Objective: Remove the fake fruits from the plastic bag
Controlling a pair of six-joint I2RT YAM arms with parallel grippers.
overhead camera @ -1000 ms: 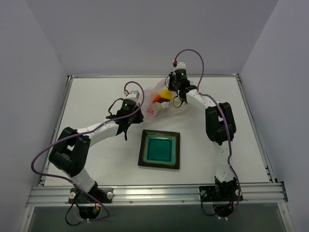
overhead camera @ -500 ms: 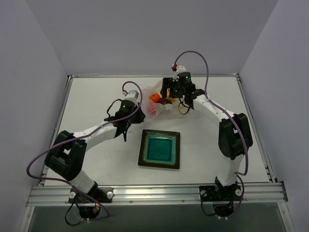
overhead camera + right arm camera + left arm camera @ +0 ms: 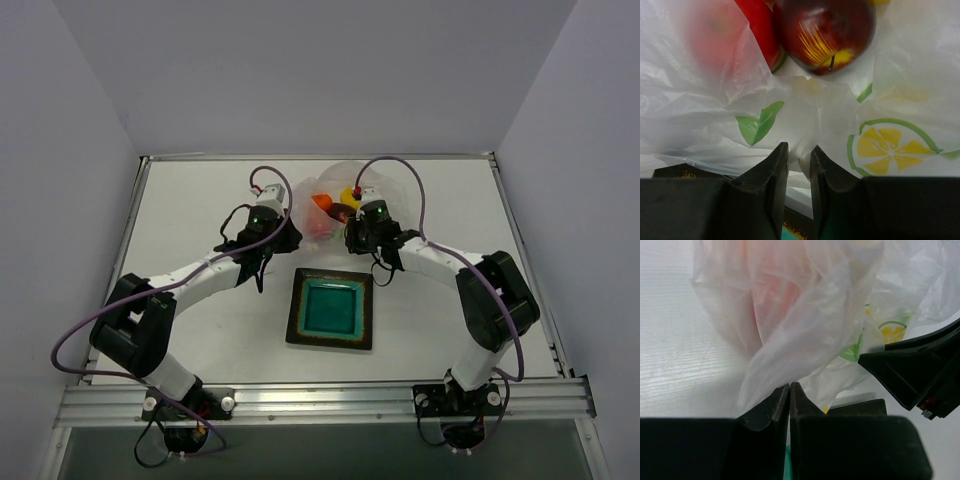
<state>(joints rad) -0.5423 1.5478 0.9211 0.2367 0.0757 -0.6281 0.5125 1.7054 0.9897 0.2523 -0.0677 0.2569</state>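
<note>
White surface (image 3: pixel 190 210), grey walls around. The left end effector (image 3: pixel 789 385) is clenched, with a gathered fold of the plastic bag (image 3: pixel 805 315) pinched at its tips. The right end effector (image 3: pixel 799 147) has its jaws nearly together, bag film caught in the narrow gap. Inside the bag, just ahead of it, lie the dark red fruit (image 3: pixel 822 30) and the bright red fruit (image 3: pixel 760 30). The orange fruit (image 3: pixel 320 201) and the yellow fruit (image 3: pixel 350 194) sit further ahead. The teal plate (image 3: pixel 296 310) lies behind both end effectors.

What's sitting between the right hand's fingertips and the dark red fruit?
Only the plastic bag, as wrinkled clear film with a green leaf print. The right wrist view shows it filling the stretch from the right hand up to the dark red fruit.
</note>
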